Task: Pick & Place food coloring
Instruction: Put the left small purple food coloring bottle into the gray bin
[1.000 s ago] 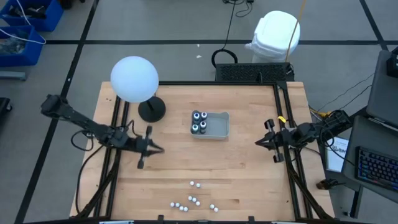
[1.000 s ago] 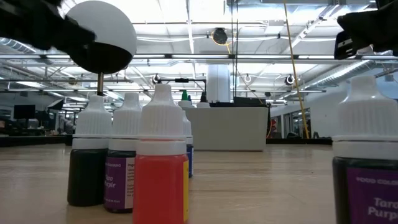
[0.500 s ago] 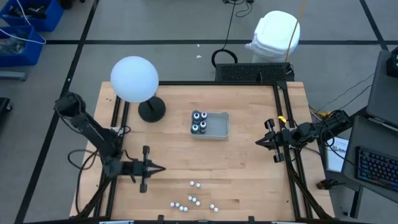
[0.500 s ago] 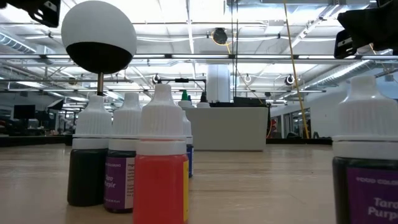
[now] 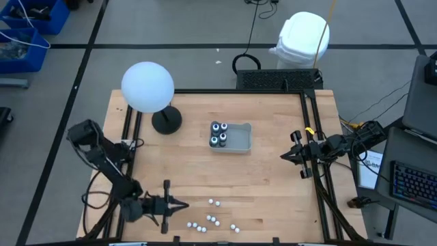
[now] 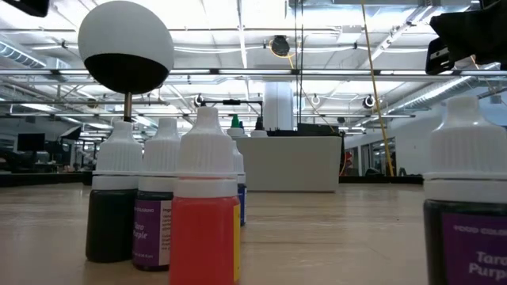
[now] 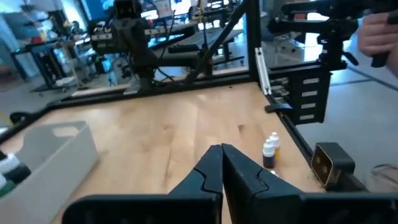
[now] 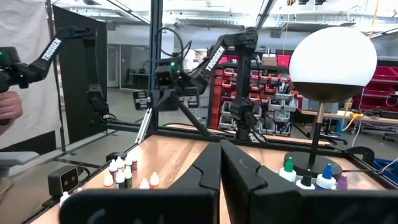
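Bare wooden tabletop (image 5: 273, 178) lies open around the grey rectangular tray (image 5: 240, 140). Small white-capped food coloring bottles (image 5: 212, 220) cluster well below it; my left gripper (image 5: 179, 205), shut and empty, beside them; my right gripper (image 5: 285, 157) shut at the table's right edge.

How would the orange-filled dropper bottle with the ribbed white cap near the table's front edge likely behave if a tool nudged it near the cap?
The orange-filled dropper bottle stands tall and narrow on a small base, so it would probably tip rather than slide. Its round body suggests it would roll once down. Its close neighbour, the purple-labelled bottle, might get knocked too.
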You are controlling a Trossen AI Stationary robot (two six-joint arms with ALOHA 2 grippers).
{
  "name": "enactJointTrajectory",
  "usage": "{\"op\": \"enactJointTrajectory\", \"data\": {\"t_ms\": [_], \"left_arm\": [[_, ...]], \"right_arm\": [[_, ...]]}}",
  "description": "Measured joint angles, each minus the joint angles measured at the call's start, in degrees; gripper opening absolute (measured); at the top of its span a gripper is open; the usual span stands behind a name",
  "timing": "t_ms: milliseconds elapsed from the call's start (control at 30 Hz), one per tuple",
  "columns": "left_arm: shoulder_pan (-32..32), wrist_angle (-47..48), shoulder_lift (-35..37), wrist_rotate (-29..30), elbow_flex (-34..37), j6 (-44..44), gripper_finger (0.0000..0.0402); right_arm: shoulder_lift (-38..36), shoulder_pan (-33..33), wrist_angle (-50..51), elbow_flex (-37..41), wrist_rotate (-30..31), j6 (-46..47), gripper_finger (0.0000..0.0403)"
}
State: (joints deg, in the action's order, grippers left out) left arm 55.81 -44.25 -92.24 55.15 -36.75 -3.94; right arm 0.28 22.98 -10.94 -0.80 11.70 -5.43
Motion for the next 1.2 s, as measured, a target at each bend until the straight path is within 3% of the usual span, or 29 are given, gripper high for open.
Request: {"op": "enactJointTrajectory", "data": {"t_ms": [433,800,1033,1200], "left_arm": [[3.3,0.0,-11.2,0.0,-4.0,-13.5,0.0025],[3.2,0.8,-16.9,-1.4,-4.1,-16.5,0.0036],[3.2,0.8,-17.8,-5.1,-4.1,-20.5,0.012],[3.2,0.9,-17.8,-11.4,-4.1,-20.6,0.019]], "right_arm": [[0.0,0.0,-0.9,0.0,0.0,0.0,0.0],[0.0,0.0,-1.1,0.0,0.0,0.0,0.0],[0.0,0.0,-1.1,0.0,0.0,0.0,0.0],[0.0,0.0,-1.0,0.0,0.0,0.0,0.0]]}}
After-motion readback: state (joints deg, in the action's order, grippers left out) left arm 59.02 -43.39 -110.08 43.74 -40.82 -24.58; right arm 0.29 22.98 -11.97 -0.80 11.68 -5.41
